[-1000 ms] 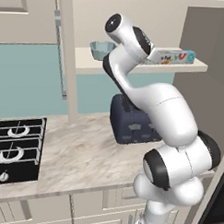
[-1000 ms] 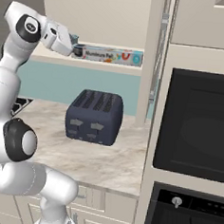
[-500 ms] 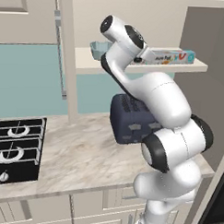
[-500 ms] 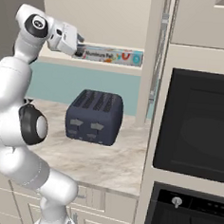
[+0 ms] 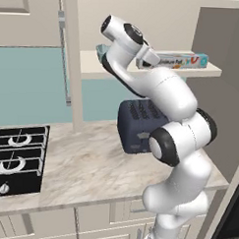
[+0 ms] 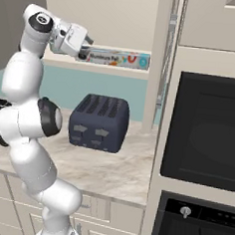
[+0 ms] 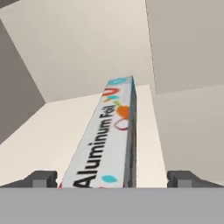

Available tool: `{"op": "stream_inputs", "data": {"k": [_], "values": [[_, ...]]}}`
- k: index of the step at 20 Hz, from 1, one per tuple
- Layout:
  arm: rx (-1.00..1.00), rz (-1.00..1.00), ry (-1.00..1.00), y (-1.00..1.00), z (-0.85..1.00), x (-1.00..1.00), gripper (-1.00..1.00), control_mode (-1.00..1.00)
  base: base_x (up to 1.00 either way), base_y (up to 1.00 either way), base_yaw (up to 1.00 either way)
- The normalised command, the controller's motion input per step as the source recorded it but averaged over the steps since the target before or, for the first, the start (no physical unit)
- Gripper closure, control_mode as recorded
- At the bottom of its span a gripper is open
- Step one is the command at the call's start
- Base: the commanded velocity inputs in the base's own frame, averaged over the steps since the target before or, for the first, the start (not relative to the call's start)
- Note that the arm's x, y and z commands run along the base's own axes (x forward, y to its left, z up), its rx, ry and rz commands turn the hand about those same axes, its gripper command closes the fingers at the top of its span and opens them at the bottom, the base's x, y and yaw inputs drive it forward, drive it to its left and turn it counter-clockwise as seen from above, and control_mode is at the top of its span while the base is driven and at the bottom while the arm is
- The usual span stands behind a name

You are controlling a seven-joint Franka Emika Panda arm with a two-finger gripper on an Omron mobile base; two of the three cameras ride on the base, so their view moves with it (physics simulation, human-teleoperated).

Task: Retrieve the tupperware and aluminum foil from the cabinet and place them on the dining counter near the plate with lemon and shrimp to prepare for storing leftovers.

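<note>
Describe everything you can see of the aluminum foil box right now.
The aluminum foil is a long, narrow, cardboard-looking box, white-grey, printed "Aluminum Foil" in black with small orange and teal marks and a teal far end. It lies flat on the pale cabinet shelf. The open pincer has a fingertip at each side of its near end; contact isn't clear.
</note>
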Motion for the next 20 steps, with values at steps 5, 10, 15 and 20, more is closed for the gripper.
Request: {"op": "stream_inputs", "data": {"k": [5,10,15,20], "values": [[0.0,-0.13,0.14,0.02,0.0,0.01,-1.0,-1.0,0.0,0.0,0.0],[0.0,-0.07,0.16,0.04,-0.01,0.06,-1.0,-1.0,0.0,0.0,0.0],[-0.01,-0.01,0.02,0.0,-0.29,0.04,-1.0,-1.0,0.0,0.0,0.0],[0.0,0.0,-0.04,0.0,-0.48,0.0,-1.0,-1.0,0.0,0.0,0.0]]}}
